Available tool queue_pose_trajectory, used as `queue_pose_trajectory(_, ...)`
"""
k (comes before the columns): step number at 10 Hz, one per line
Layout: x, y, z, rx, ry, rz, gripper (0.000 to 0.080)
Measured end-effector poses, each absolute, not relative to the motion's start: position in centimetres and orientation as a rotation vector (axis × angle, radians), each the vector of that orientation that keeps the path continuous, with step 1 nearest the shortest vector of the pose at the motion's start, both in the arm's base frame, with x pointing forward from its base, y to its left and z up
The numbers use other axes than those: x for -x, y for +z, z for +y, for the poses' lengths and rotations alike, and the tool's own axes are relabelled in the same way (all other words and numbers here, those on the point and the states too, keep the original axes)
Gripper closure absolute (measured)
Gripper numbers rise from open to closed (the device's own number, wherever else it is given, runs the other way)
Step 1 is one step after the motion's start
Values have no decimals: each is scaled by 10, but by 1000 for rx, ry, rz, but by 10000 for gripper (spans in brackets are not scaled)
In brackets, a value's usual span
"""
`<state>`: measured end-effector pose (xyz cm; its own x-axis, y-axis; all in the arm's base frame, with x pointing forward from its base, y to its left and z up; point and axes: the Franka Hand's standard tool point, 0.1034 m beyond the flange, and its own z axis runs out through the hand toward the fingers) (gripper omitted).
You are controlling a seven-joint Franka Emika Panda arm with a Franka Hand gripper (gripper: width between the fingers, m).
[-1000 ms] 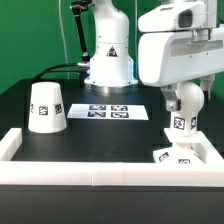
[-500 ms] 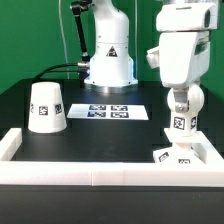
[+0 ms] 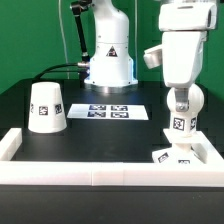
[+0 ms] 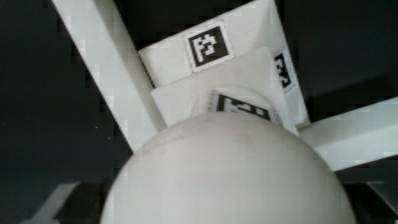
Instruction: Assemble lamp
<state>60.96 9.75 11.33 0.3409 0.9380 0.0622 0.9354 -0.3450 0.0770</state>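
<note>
Exterior view: the gripper [image 3: 181,104] hung straight down over the table's corner on the exterior view's right, with the bulb [image 3: 180,120] directly under the hand and its top tucked up between the fingers. Whether the jaws were clamped on the bulb or standing slightly off it could not be told: the fingers merged with the white ball in this view. The bulb stood upright, its tag facing the camera, right above the base [image 3: 172,157]. Whether it touched the base was unclear.

The base lay flat on the black table [image 3: 100,140], pushed into the corner of the white border rail [image 3: 100,172]. The shade [image 3: 47,107] sat wide end down, well apart on the exterior view's left. The marker board [image 3: 112,111] lay between them, nearer the arm's pedestal [image 3: 108,62]. A green wall [image 3: 30,35] closed the scene behind.

In the wrist view the bulb [image 4: 214,170] filled the foreground as a blurred pale dome, with the fingertips showing on either side. Beyond it showed the base [image 4: 240,70] with two tags, and the rail [image 4: 103,75] beside it.
</note>
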Motion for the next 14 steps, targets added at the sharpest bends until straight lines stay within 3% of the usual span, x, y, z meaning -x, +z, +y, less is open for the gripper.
queue_pose_trajectory(3,-610,113,97,-2603,151,1709,222)
queue_pose_trajectory(9,-612,115,99,-3050,186,760,220)
queue_pose_trajectory(14,-613,115,95,-3151,186,239,220)
